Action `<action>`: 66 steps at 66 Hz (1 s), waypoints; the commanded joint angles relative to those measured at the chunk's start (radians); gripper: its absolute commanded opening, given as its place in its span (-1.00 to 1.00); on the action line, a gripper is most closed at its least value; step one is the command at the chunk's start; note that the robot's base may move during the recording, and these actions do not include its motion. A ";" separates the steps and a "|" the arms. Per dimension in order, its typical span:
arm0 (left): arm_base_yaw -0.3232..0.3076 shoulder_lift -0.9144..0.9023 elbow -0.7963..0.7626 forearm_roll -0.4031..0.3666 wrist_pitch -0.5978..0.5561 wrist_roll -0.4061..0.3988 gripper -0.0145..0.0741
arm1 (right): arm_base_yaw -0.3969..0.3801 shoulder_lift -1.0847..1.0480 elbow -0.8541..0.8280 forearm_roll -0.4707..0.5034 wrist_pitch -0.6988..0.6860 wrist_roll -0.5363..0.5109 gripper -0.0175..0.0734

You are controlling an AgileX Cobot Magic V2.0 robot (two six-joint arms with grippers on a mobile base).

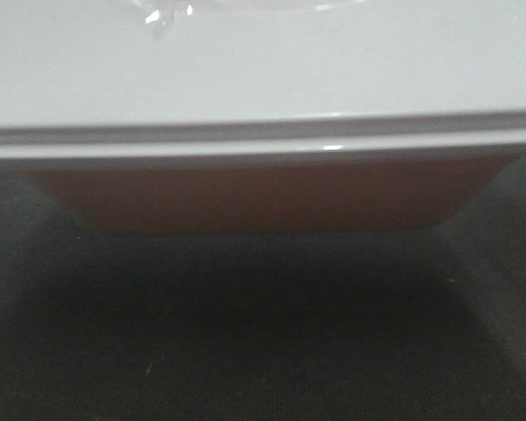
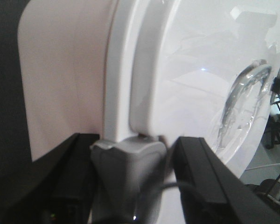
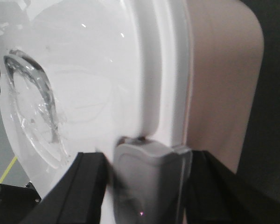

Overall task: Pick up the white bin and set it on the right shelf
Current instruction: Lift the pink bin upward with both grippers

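Note:
The white bin (image 1: 263, 70) fills the front view from very close: glossy white lid on top, rim band, pinkish body (image 1: 263, 197) beneath. In the left wrist view the bin (image 2: 65, 70) has a grey latch (image 2: 128, 172) on its end, and my left gripper (image 2: 130, 156) is shut around it, one black finger (image 2: 203, 177) on each side. In the right wrist view the bin (image 3: 219, 70) has the same kind of latch (image 3: 149, 182), gripped by my right gripper (image 3: 147, 163). The lid's recessed handle (image 2: 242, 102) shows. The right shelf is out of view.
Dark floor (image 1: 263, 351) lies below the bin in the front view. Cables and dark equipment (image 2: 277, 88) show past the lid at the right edge of the left wrist view. Grey floor with a yellow line (image 3: 9, 168) shows at lower left in the right wrist view.

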 commanded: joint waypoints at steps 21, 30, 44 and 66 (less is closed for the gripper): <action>-0.012 -0.187 -0.026 -0.139 0.145 0.008 -0.13 | 0.006 -0.150 -0.026 0.133 0.146 -0.020 0.29; -0.012 -0.236 -0.026 -0.139 0.145 0.008 -0.13 | 0.006 -0.164 -0.026 0.143 0.149 -0.020 0.29; -0.012 -0.279 -0.026 -0.136 0.145 0.008 -0.13 | 0.006 -0.185 -0.026 0.178 0.149 -0.020 0.29; -0.012 -0.281 -0.026 -0.136 0.143 0.008 -0.13 | 0.006 -0.185 -0.026 0.200 0.138 -0.020 0.29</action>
